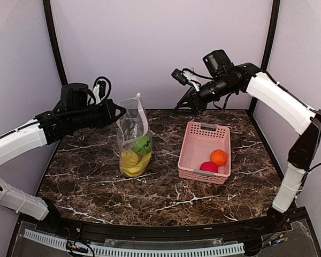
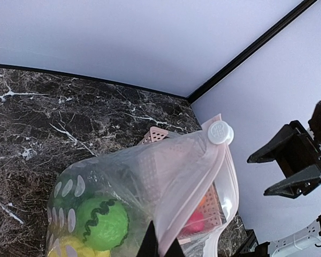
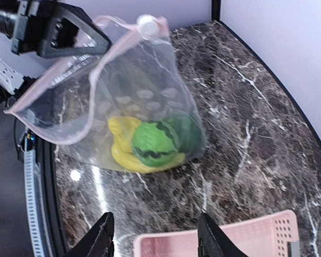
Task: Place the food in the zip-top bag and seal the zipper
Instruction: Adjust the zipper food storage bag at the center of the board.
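Observation:
The zip-top bag (image 1: 134, 136) stands on the table left of centre, with a green melon (image 1: 143, 144) and yellow food (image 1: 132, 163) inside. My left gripper (image 1: 117, 111) is shut on the bag's upper edge; its fingertips (image 2: 150, 243) pinch the plastic by the pink-tinted zipper (image 2: 198, 182). A white slider (image 2: 220, 132) sits at the zipper's far end. An orange (image 1: 219, 157) and a red-pink ball (image 1: 208, 167) lie in the pink basket (image 1: 195, 139). My right gripper (image 1: 186, 104) is open and empty, high behind the basket; its view shows the bag (image 3: 144, 101).
The pink basket (image 3: 230, 238) lies right of the bag, its far left corner nearest my right gripper (image 3: 155, 238). The booth's walls and black corner posts close in the back and both sides of the marble table (image 1: 96, 182).

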Action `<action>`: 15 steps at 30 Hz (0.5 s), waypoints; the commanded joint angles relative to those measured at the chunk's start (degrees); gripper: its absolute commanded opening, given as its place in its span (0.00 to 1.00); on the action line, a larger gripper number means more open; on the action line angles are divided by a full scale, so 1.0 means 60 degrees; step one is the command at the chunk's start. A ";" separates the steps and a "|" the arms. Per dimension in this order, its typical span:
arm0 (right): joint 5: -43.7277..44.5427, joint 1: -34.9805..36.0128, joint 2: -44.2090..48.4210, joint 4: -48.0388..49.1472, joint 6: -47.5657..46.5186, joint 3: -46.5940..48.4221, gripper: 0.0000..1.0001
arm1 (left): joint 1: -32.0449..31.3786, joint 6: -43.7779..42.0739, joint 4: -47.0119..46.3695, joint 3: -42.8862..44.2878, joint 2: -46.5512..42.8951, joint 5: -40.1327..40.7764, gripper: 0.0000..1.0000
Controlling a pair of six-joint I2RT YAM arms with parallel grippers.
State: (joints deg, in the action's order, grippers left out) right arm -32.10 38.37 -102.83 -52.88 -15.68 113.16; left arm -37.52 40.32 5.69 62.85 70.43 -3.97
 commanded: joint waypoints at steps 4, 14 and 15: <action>0.1144 -0.1384 0.0602 -0.0684 -0.1727 -0.1823 0.58 | -0.0013 -0.0054 -0.0419 0.0284 0.0060 -0.0316 0.01; 0.3289 -0.2030 0.0889 -0.0688 -0.2697 -0.3917 0.64 | -0.0016 -0.0272 -0.0224 0.0263 0.0042 -0.0350 0.01; 0.3442 -0.2065 0.0819 -0.0713 -0.2723 -0.4011 0.65 | -0.0017 -0.0281 -0.0215 0.0263 0.0048 -0.0386 0.01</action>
State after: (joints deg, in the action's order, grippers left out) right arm -17.41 26.98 -99.61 -56.66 -29.45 91.24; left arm -37.50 39.75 5.19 62.85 71.26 -5.37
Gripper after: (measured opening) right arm 0.641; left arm 0.010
